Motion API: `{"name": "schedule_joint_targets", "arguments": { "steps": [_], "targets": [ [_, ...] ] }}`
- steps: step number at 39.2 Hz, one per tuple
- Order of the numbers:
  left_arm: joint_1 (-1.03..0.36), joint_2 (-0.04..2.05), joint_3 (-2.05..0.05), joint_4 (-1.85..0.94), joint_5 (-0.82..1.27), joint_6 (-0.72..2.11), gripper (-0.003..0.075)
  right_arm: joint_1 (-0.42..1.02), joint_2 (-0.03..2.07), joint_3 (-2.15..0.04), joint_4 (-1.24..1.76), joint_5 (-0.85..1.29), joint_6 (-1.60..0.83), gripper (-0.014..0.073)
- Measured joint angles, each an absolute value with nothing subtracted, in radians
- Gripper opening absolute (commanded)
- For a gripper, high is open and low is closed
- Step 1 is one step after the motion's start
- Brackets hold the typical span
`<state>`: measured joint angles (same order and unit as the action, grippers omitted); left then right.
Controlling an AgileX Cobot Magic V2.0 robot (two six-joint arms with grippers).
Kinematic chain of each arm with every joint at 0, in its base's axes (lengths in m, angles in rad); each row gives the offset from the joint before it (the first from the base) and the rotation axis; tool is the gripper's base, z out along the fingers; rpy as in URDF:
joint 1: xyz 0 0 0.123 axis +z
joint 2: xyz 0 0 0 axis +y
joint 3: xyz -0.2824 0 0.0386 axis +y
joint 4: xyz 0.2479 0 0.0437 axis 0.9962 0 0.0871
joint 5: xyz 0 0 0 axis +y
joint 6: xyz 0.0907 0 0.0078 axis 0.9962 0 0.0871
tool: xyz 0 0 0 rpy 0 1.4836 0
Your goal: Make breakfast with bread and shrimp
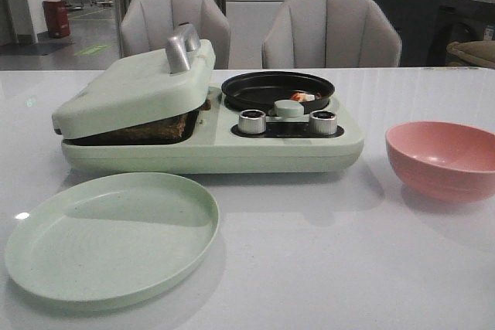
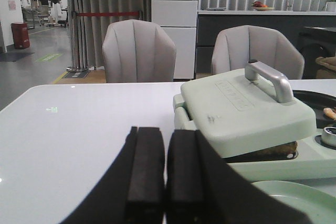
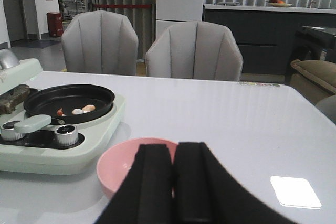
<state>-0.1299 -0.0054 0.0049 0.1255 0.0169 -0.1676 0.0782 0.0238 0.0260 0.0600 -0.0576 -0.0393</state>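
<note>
A glossy white surface (image 1: 309,268) stretches ahead of me, two grey padded chairs behind its far edge and a dim kitchen beyond. At mid-surface stands a pale green breakfast maker (image 1: 209,141): its hinged lid with a silver handle (image 1: 139,86) rests slightly ajar on browned bread (image 1: 155,129), whose dark crust shows in the gap. Beside the lid, in the round black pan (image 1: 277,87), lie a few small orange-and-white curled shrimp (image 1: 302,96). My left fingers (image 2: 166,171) are pressed together with nothing between them, near the surface's left edge; my right fingers (image 3: 173,179) are likewise clenched and empty, on the near side of the pink bowl (image 1: 442,158). A round pale green plate (image 1: 112,237) waits at the near edge, bare. I judge the cooking is under way and serving not begun. Next, I would part my left fingers, take the handle and lift the lid.
</note>
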Motion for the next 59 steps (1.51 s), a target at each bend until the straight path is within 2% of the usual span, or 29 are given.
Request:
{"name": "schedule_joint_targets", "arguments": {
  "steps": [18,30,59],
  "targets": [
    [-0.130,-0.005,0.005,0.125,0.017,-0.168,0.0113,0.078,-0.010,0.026,-0.035,-0.041,-0.017,0.0150],
    [-0.130,-0.005,0.005,0.125,0.017,-0.168,0.0114,0.078,-0.010,0.026,-0.036,-0.035,0.055,0.0150],
    [-0.130,-0.005,0.005,0.125,0.017,-0.168,0.0113,0.078,-0.010,0.026,-0.036,-0.035,0.059,0.0150]
  ]
}}
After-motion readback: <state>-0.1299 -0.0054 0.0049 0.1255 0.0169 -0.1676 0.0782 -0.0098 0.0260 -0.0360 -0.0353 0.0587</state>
